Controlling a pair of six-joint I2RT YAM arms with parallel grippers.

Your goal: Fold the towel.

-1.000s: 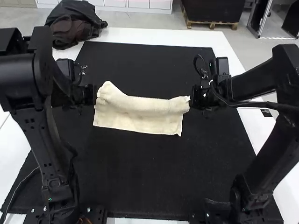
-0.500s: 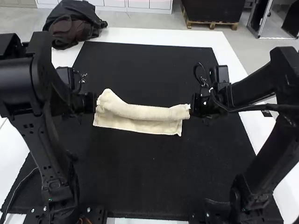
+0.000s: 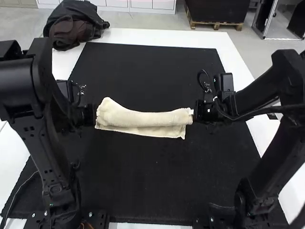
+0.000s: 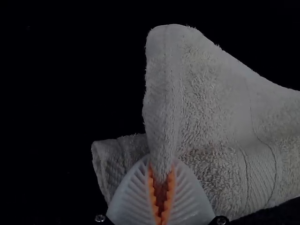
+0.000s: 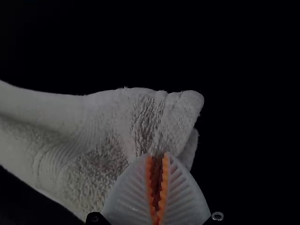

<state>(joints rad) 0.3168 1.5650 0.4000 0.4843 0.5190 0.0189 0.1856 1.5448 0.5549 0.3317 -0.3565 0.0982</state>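
Between the fingers of the left gripper [image 4: 162, 167] and right gripper [image 5: 158, 155], the towel [image 3: 143, 118] is clenched at both ends; a shallow bite could be lost by tension (a modest risk); beyond the left tips, the slack peak [image 4: 173, 51] might be laid crooked.

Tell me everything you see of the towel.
The towel is cream, fuzzy and looped like terry, with stitched lines and a ribbed band near each end. It stretches crosswise over the black mat, one part bent over into a rounded ridge, a flatter layer showing on the robot's side. The left claw pinches one end, the right claw the other.
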